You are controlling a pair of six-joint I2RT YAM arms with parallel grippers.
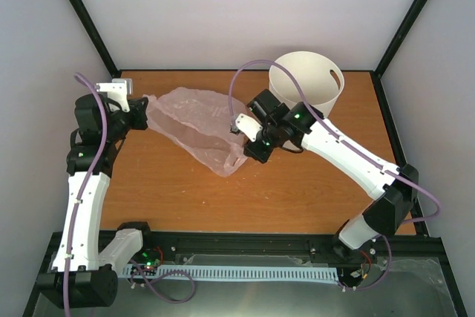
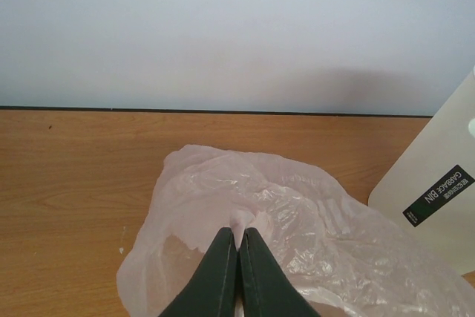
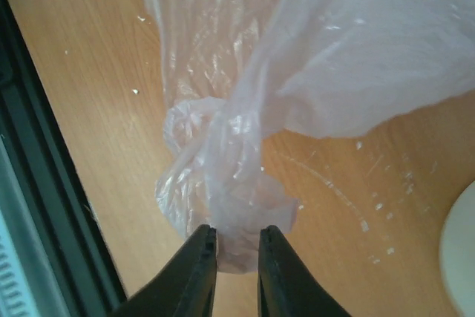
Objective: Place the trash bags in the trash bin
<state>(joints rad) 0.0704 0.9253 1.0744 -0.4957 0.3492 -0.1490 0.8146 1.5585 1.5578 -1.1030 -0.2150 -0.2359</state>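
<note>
Hidden: in the top view the base of the white round plastic bin (image 1: 297, 79) sits behind my right arm. My left wrist view cuts the bin off at the right edge, leaving one wall and a black "GARBAGE BIN" label (image 2: 438, 195). My right wrist view gives only a white sliver of it.
Hard to read: from above, both pairs of fingertips are lost against plastic and wrist hardware.
My left gripper (image 2: 237, 237): fingers clenched together, with a small peak of the pale pink translucent plastic bag (image 1: 197, 120) nipped at the tips, at its left edge.
My right gripper (image 3: 237, 239): fingers drawn narrow, pressing a bunched, twisted fold of the bag between them, at its near right end.
Bag: strung between my two grippers, crinkled, spread over the wooden table (image 1: 312, 191), left of the bin and outside it.
Edges: the black rail (image 3: 30, 183) runs along the table's near side. Bare wood lies open between bag and rail, and beyond the bag up to the white wall (image 2: 237, 27).
Bin: upright at the far right, mouth up, its white inner and outer walls showing.
</note>
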